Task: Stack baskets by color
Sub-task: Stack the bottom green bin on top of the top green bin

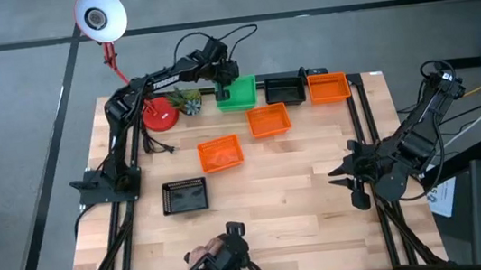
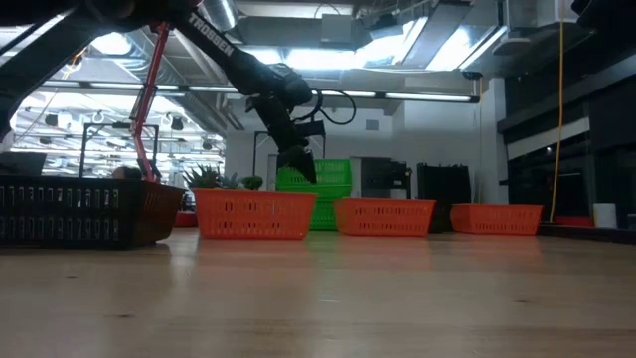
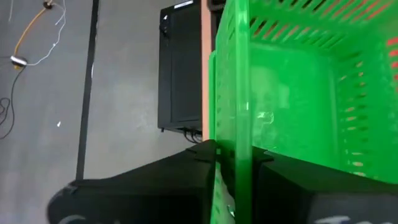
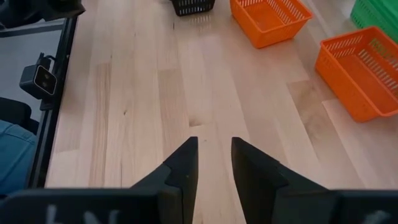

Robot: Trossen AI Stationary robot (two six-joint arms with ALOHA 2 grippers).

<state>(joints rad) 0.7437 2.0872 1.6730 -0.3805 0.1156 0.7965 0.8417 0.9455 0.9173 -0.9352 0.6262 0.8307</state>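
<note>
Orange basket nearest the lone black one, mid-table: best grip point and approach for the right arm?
Pinch one long wall of the orange basket from straight above, one finger inside, one outside. It sits upright, open and empty, with thin mesh walls, and lies slightly skewed, so the wrist likely needs turning. The right gripper waits open at the table's right edge.

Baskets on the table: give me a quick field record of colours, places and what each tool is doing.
green baskets: stacked at the far edge, beside the plant
orange baskets: three, separate; one mid-table, one nearer the green stack, one at the far right
black baskets: one near the left front, one at the far edge
left tool: at the green stack, fingers straddling its wall
right tool: over bare wood at the table's right, holding nothing
table: wooden
</note>
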